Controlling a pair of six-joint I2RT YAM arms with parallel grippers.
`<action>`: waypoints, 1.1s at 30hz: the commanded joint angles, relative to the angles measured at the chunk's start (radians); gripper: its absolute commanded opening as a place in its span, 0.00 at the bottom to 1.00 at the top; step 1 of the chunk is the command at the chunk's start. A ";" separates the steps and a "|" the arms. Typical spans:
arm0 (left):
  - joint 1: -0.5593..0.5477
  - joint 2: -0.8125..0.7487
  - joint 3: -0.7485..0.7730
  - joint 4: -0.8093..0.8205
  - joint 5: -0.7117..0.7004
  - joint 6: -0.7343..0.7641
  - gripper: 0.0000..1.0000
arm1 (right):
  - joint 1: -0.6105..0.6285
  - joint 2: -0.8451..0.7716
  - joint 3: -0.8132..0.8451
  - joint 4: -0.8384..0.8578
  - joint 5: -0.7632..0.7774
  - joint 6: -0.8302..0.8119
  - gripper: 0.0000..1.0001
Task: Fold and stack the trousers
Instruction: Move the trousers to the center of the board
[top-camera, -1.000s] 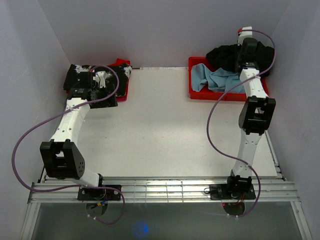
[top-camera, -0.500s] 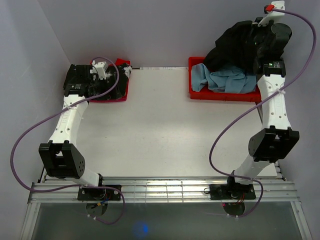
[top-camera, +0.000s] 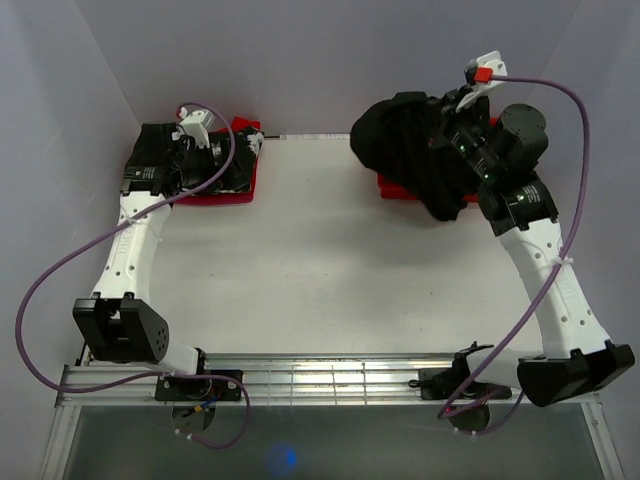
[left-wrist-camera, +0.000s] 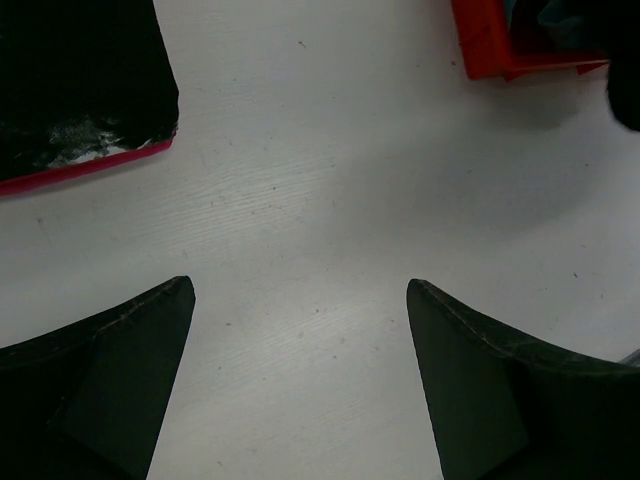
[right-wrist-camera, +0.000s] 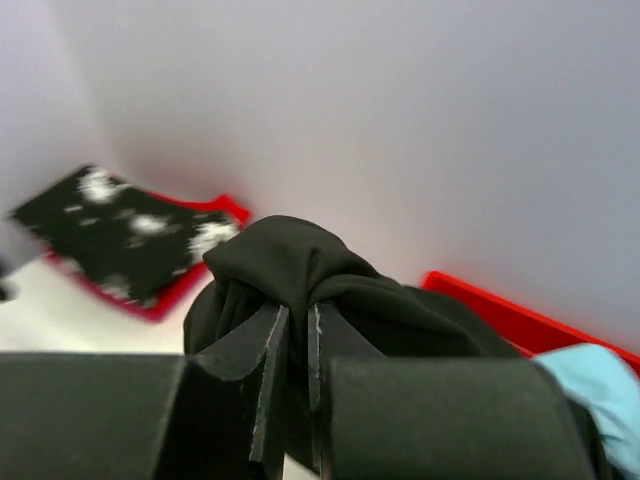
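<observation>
black trousers, bunched, lifted above table

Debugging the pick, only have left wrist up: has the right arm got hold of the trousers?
Observer: Yes, the right fingers are shut on a bunch of the trousers, held up over the red bin.
Operator: Do they hang free of the bin?
Observer: Can't tell. From the top, they and the arm cover most of it, and only its near-left corner shows.
Operator: Anything else in there?
Observer: A light blue cloth, just inside the rim in the right wrist view.
</observation>
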 joint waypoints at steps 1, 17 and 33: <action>0.009 -0.089 0.024 0.018 0.055 -0.009 0.98 | 0.121 -0.076 -0.076 0.051 -0.010 0.064 0.08; 0.053 -0.179 -0.121 -0.053 0.108 0.038 0.98 | 0.481 0.125 -0.487 0.206 -0.025 0.159 0.08; -0.020 -0.129 -0.391 -0.203 0.429 0.440 0.98 | 0.318 0.093 -0.386 0.088 0.054 0.129 0.08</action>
